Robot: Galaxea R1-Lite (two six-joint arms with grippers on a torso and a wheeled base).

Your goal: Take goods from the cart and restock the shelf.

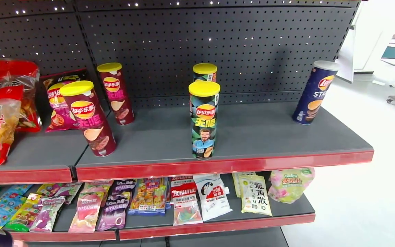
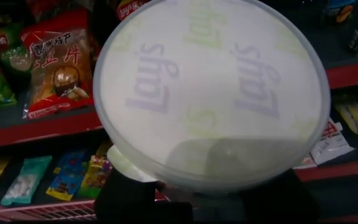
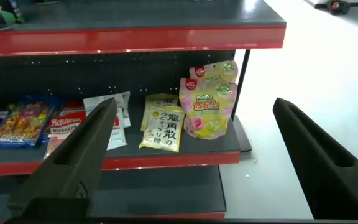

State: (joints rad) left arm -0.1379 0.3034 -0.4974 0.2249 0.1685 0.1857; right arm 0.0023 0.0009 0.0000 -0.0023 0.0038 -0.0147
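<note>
Five cans [image 1: 203, 120] stood on the top shelf [image 1: 252, 137], while the left gripper [image 2: 204, 198], low at the left before the bags [image 2: 58, 68], gripped a sixth can [image 2: 210, 93] below its lid, and the right gripper [image 3: 197, 168] gaped wide, empty, facing the lower shelf [image 3: 185, 159].

Shelf [image 1: 225, 164]: dark grey deck, red front lip. Back panel [image 1: 218, 44]: black, dotted with perforations. Maroon can [image 1: 89, 118] and second maroon can [image 1: 115, 92]: yellow lids. Middle can [image 1: 203, 120]: teal-black pattern, cartoon bearded figure, yellow lid. Navy can [image 1: 314, 92]: grey lid. Snack bags [image 1: 9, 79]: red. White packet [image 1: 214, 197]. Pale yellow packet [image 1: 255, 193]. Pouch [image 1: 290, 183]: pink-green floral. Held can [image 2: 213, 93]: translucent white lid, faint purple and green print.
</note>
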